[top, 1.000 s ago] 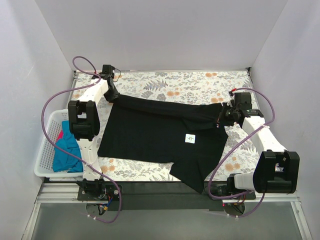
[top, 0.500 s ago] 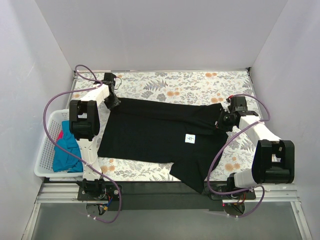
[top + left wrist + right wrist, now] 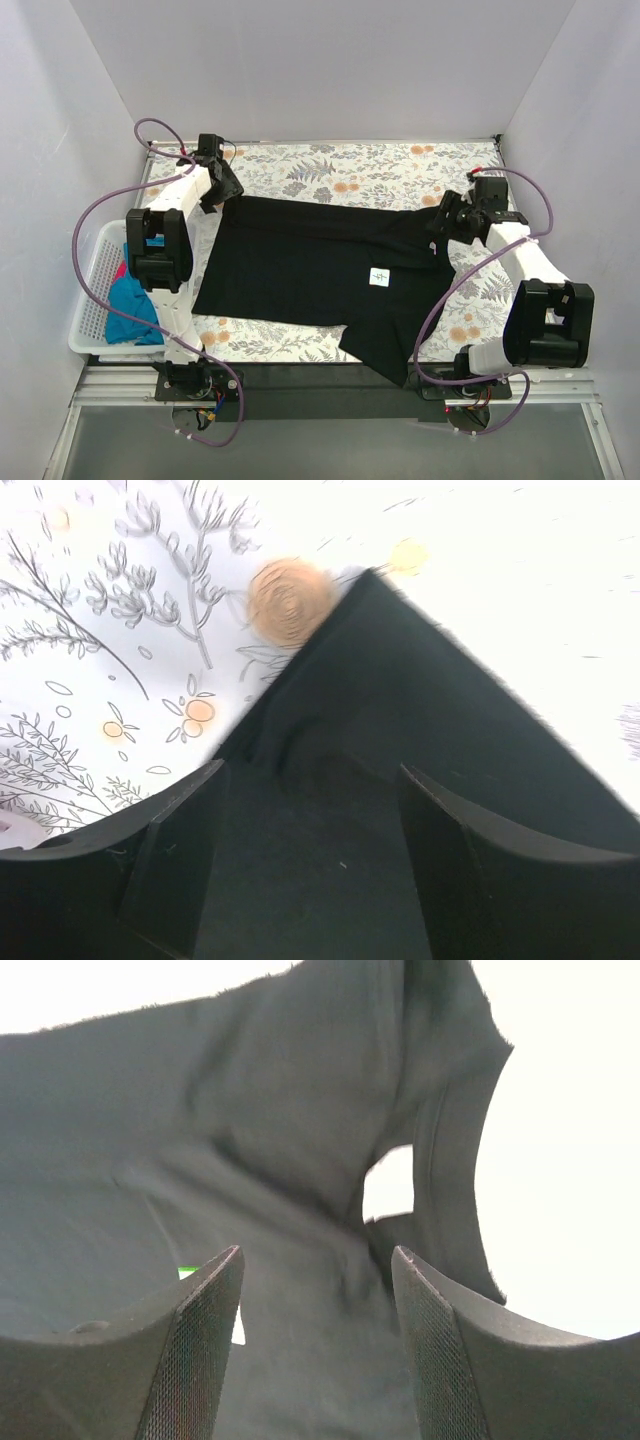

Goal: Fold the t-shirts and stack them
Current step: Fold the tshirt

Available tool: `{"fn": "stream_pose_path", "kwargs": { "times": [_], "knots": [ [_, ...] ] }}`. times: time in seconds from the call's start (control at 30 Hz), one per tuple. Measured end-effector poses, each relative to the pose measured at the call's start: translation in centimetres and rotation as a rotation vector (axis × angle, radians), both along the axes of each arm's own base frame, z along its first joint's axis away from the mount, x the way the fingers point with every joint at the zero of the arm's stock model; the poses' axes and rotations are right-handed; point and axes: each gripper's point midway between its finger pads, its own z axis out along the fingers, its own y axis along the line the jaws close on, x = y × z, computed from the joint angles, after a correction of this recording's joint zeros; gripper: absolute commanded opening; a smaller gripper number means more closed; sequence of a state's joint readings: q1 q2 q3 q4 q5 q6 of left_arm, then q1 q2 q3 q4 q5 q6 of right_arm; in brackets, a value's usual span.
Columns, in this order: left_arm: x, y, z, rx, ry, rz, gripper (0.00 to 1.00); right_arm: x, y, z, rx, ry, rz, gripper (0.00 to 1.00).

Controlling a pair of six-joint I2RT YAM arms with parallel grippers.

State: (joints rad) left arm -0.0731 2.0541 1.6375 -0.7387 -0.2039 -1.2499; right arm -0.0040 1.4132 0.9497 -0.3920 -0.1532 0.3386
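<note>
Since a second ago, both grippers have been opened and drawn off the black tee [image 3: 300, 265]: the left gripper [image 3: 220, 187] is seen at the upper left, just beside the tee's upper-left corner, and the right gripper [image 3: 444, 214] at the right, over the upper-right corner, each with jaws spread wide and nothing held between them. The tee is left lying across the middle of the floral table [image 3: 380, 163], one flap reaching the table's bottom edge. At the left of the frame, a teal tee [image 3: 125, 302] and some pink cloth [image 3: 120, 270] are held in the white basket [image 3: 85, 330].
</note>
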Motion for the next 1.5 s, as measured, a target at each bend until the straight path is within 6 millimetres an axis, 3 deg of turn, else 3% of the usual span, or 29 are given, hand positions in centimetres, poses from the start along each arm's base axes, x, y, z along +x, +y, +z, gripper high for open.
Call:
{"fn": "stream_pose_path", "kwargs": {
  "times": [0.13, 0.27, 0.5, 0.73, 0.83, 0.93, 0.97, 1.03, 1.2, 1.33, 1.43, 1.5],
  "knots": [
    [1.0, -0.5, 3.0, -0.017, -0.091, -0.021, 0.64, 3.0, -1.4, 1.5, 0.034, -0.108, -0.032, 0.67],
    [1.9, -1.0, 3.7, -0.025, -0.133, -0.049, 0.63, 5.3, -2.4, 0.7, 0.079, -0.15, -0.045, 0.66],
    [2.9, -1.9, 1.3, -0.033, -0.11, -0.097, 0.62, 7.8, -3.8, -2.8, 0.174, -0.143, -0.064, 0.66],
    [3.1, -2.2, -1.8, -0.028, -0.064, -0.117, 0.61, 9.8, -3.4, -5.1, 0.259, -0.151, -0.018, 0.59],
    [3.3, -2.2, -2.2, -0.024, -0.063, -0.117, 0.61, 10.6, -2.9, -5.7, 0.289, -0.155, 0.008, 0.49],
    [3.6, -2.1, -2.8, -0.019, -0.058, -0.116, 0.59, 11.1, -2.7, -5.9, 0.305, -0.165, 0.03, 0.25],
    [3.6, -2.1, -3.2, -0.018, -0.052, -0.114, 0.59, 11.2, -2.8, -6.0, 0.307, -0.168, 0.032, 0.12],
    [3.7, -1.9, -3.5, -0.012, -0.044, -0.106, 0.58, 11.2, -3.3, -6.0, 0.307, -0.171, 0.024, 0.02],
    [3.6, -1.8, -3.7, -0.01, -0.037, -0.092, 0.56, 12.4, -6.2, -5.8, 0.286, -0.201, -0.013, 0.01],
    [3.7, -2.0, -3.7, -0.019, -0.038, -0.088, 0.57, 14.0, -6.8, -5.9, 0.282, -0.217, 0.0, 0.01],
    [3.7, -2.1, -3.6, -0.026, -0.043, -0.087, 0.63, 15.0, -6.8, -6.4, 0.288, -0.215, 0.019, 0.06],
    [3.9, -2.2, -3.5, -0.031, -0.05, -0.088, 0.64, 15.2, -6.7, -6.6, 0.293, -0.21, 0.026, 0.17]
  ]
}}
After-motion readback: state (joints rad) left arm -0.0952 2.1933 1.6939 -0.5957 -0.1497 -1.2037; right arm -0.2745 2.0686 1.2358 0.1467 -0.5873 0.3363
